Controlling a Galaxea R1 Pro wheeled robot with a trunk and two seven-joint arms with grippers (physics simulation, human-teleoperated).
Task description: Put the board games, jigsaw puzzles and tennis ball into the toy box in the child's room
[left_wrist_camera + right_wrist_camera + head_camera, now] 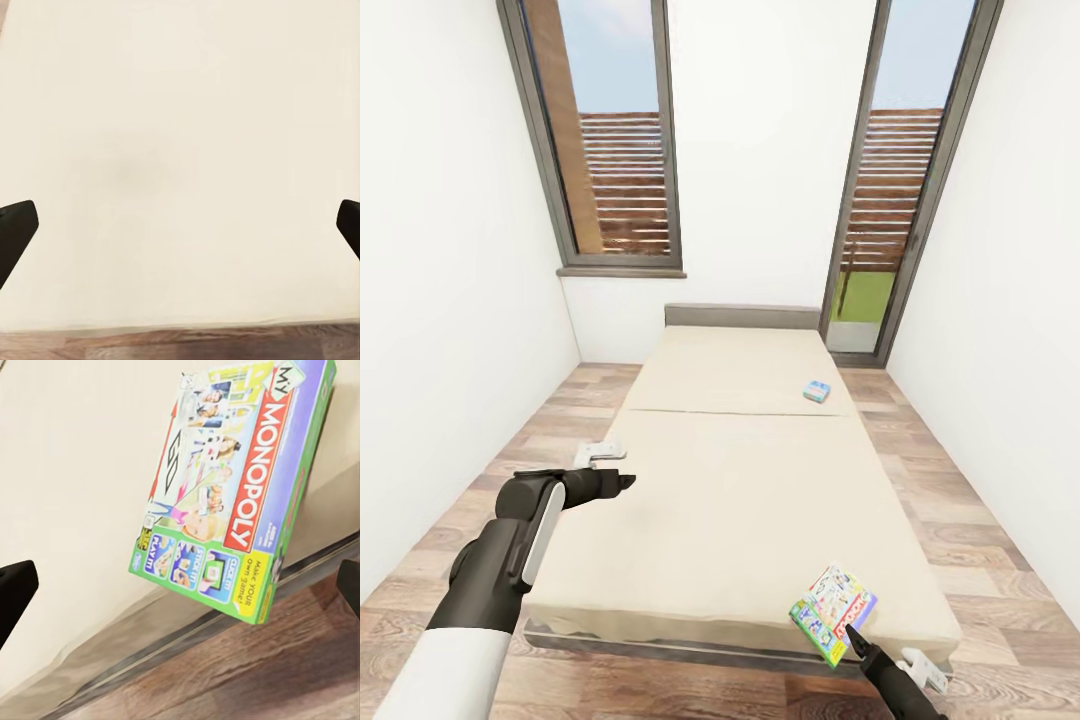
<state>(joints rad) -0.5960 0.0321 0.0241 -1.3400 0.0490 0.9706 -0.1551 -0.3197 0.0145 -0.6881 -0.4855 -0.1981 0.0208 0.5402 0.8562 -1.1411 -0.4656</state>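
A green-edged "My Monopoly" board game [232, 487] lies flat near the edge of the cream bed [67, 495]; wood-plank floor [247, 675] beside; two dark fingertips [13, 592] spread wide.

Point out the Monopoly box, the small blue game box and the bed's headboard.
Monopoly box [225, 487], right wrist view, middle of its printed lid.
Small blue game box [818, 391], head view, its top face.
Headboard [742, 316], head view, middle of its grey front.
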